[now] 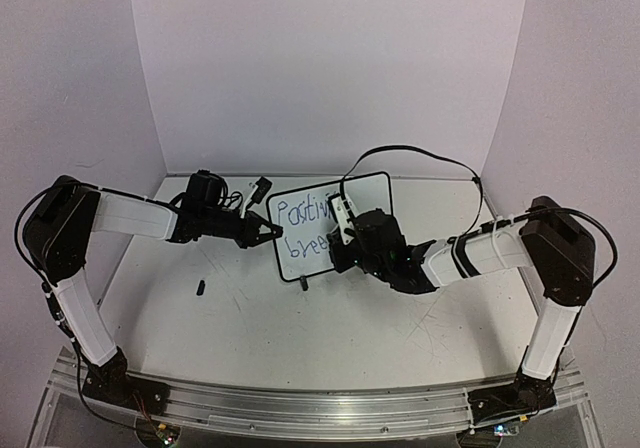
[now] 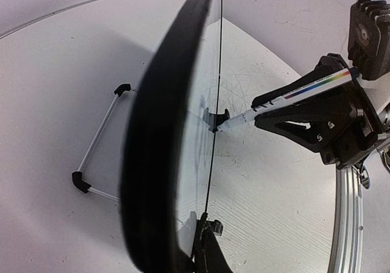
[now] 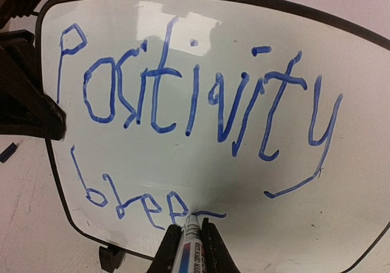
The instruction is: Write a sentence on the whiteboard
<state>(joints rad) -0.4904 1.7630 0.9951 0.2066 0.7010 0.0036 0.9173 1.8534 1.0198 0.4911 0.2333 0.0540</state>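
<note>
One black-framed white rectangular whiteboard (image 1: 372, 193) bears two lines of blue handwriting (image 3: 195, 96). Also one white-barrelled marker (image 3: 190, 245) and one small black object (image 1: 200, 288).

You can read blue handwriting on the whiteboard (image 3: 341, 47). The sentence (image 3: 195, 96) gives "Positivity" across the top line and "bree" on the line below, with one unfinished stroke right after the last e. The marker (image 3: 190, 245) carries small blue print along its barrel, but it is too blurred for you to read.

The right end effector (image 1: 341, 236) hides half the sentence (image 1: 300, 215); whiteboard (image 2: 192, 151) edge blurred
</note>
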